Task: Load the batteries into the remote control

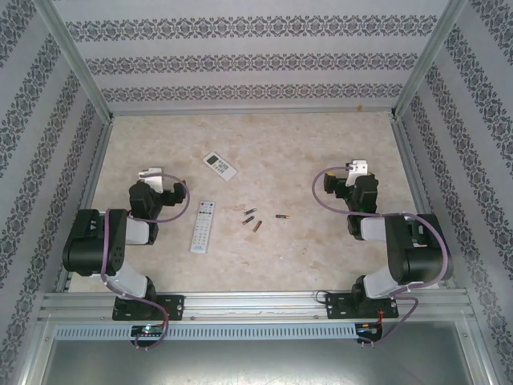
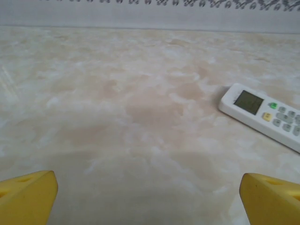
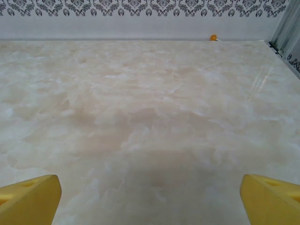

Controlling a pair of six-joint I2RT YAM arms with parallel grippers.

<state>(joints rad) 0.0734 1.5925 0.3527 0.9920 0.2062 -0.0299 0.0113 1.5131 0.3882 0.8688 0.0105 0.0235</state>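
Several small dark batteries (image 1: 255, 220) with copper ends lie loose on the table's middle. A long white remote control (image 1: 203, 227) lies to their left. A shorter white remote with a display (image 1: 218, 165) (image 2: 262, 112) lies farther back. My left gripper (image 1: 150, 172) (image 2: 150, 206) hovers left of both remotes, open, its yellow fingertips (image 2: 28, 197) wide apart over bare table. My right gripper (image 1: 357, 168) (image 3: 150, 206) is right of the batteries, open too, with nothing between its yellow fingertips (image 3: 30, 199).
The marble-patterned table (image 1: 264, 265) is closed in by patterned walls at the back and both sides. A small orange object (image 3: 213, 37) sits at the foot of the back wall. An aluminium rail (image 1: 256, 303) runs along the near edge.
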